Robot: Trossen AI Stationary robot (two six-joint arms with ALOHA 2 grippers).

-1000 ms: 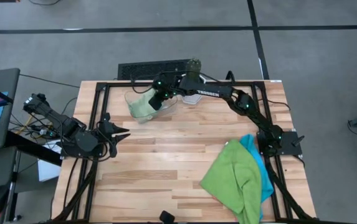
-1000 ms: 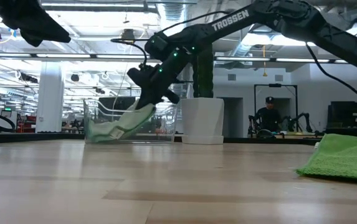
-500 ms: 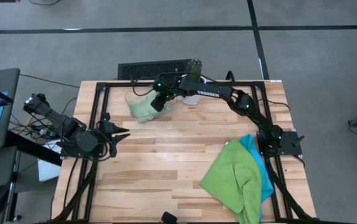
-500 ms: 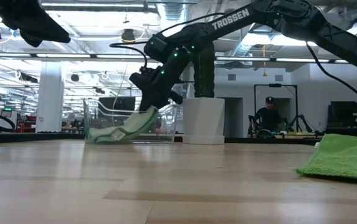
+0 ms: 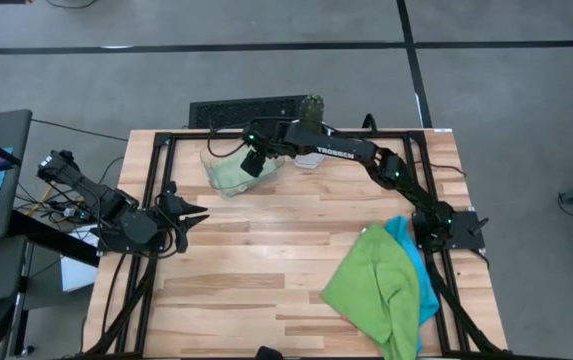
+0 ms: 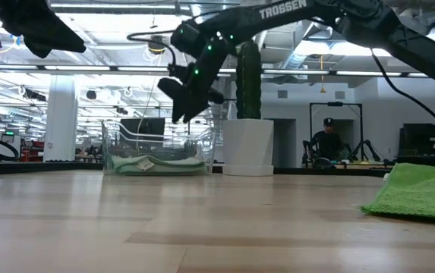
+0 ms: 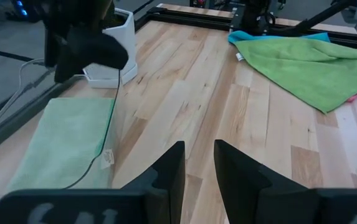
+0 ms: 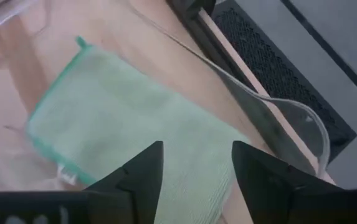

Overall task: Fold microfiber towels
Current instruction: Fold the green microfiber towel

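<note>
Backdrop: big open lab hall behind the worktop [image 5: 266, 250], with a person seated far off in the low view

Surface: butcher-block wood inside a black frame, mostly bare in the middle

Folded one: the pale green towel [image 5: 228, 174] lies flat in the clear tray [image 6: 118, 133] at the far edge, looks done to me

Right pincer [image 6: 181, 114]: hangs just above that tray, fingers spread, gripping nothing; the pale green cloth sits directly under it in its own wrist view

Next pile: the bright green towel [image 5: 371, 290] lies rumpled at the near right corner, on top of a cyan towel [image 5: 418, 265] that peeks out along its right side; a sliver of pink shows at the edge in the left wrist view

Key relation: that pile is well apart from the right pincer, back down near the right arm's own base, so I'd guess the right arm fetches it

Long axis: the heap runs roughly far-to-near along the right edge

Left pincer [image 5: 194, 212]: parked at the left edge, fingers a narrow gap apart, empty

In the way: a white pot [image 6: 246, 148] with a cactus [image 6: 249, 80] just beside the tray; otherwise nothing between
</note>
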